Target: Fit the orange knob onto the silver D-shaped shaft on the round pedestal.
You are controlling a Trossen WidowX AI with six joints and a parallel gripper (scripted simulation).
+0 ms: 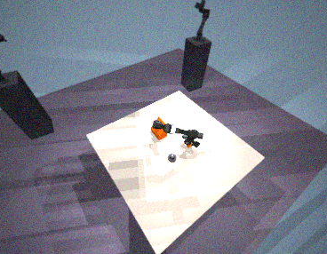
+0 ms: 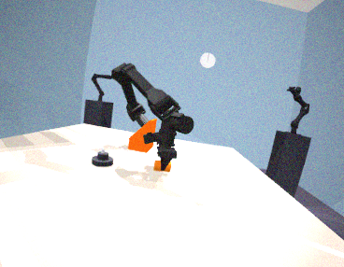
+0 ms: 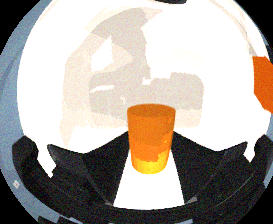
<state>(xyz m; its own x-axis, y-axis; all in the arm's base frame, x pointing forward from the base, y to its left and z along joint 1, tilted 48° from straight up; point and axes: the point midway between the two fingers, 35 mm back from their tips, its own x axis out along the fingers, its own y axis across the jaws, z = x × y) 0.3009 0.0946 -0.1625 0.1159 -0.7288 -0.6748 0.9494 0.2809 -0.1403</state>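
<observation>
The orange knob (image 1: 188, 145) (image 2: 157, 166) (image 3: 151, 150) looks to be lying on its side at table height. One plain round end shows in the wrist view; no hole is visible. My gripper (image 1: 190, 143) (image 2: 164, 166) (image 3: 150, 135) points down and is shut on the knob, one finger on each side of its round wall. The dark round pedestal (image 1: 171, 158) (image 2: 102, 161) stands apart from the knob, to its left in the exterior view. The small silver shaft (image 2: 103, 151) stands up on it; its flat side cannot be made out.
An orange wedge-shaped block (image 1: 160, 133) (image 2: 143, 138) (image 3: 269, 87) stands by the arm's base, behind the knob and pedestal in the exterior view. The white table (image 1: 172, 213) (image 2: 135, 219) carries these things. Dark pillars (image 1: 195, 64) (image 2: 290, 159) with other arms stand beyond the table.
</observation>
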